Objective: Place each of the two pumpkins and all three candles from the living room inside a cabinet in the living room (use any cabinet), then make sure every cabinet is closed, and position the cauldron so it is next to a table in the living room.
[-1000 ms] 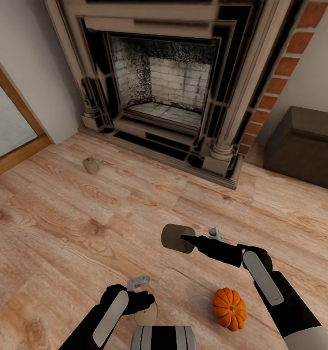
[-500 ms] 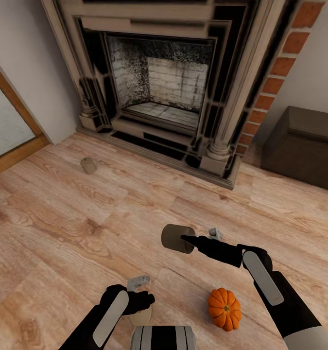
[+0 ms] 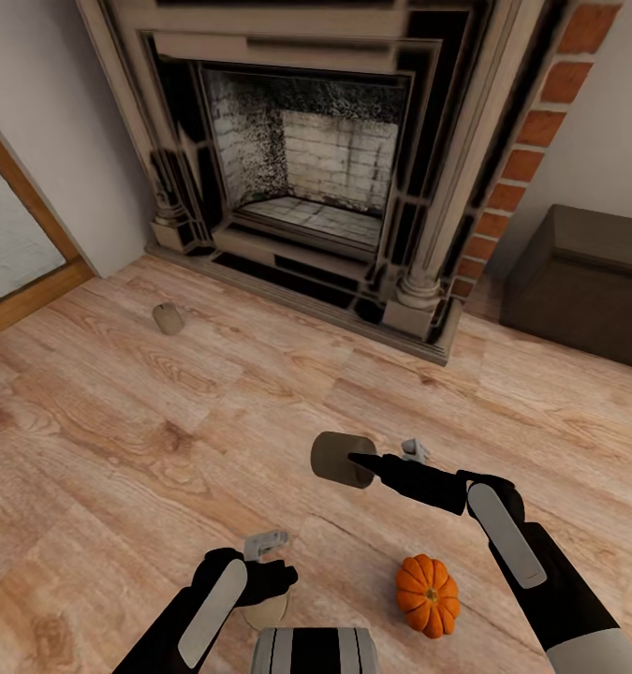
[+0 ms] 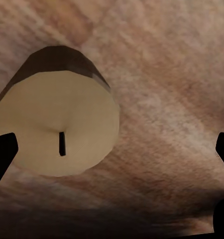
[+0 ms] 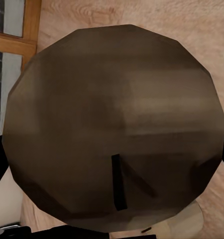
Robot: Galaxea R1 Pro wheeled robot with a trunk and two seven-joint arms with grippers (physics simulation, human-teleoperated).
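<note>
Holding one candle (image 3: pixel 342 459) in my right gripper (image 3: pixel 372 460), I see it pinched across its round side and carried clear above the wood floor (image 3: pixel 119 440); in the right wrist view its dark flat end with the short wick fills the space between the two fingers. I judge these candles to be light, stiff and matte, so a squeeze across the curved wall at mid-height should hold without slipping, though a stubby cylinder could roll out if caught near an end. My left gripper (image 3: pixel 265 554) hangs spread apart over a second candle (image 3: pixel 264 610) that stands upright on the floor right beneath it; in the left wrist view the pale top with its wick sits nearer one fingertip than the other, not yet touched. A third candle (image 3: pixel 169 318) lies well apart, out toward the fireplace (image 3: pixel 306 178). So I count three candles. Pumpkins: one, a bright-orange pumpkin (image 3: pixel 427 594) resting on the floor just under my right forearm. It looks firm and ribbed, wider than a candle, so I would take it across its sides with the fingers seated in the grooves. A dark-brown low unit (image 3: pixel 587 281) stands at the far right against the wall.
</note>
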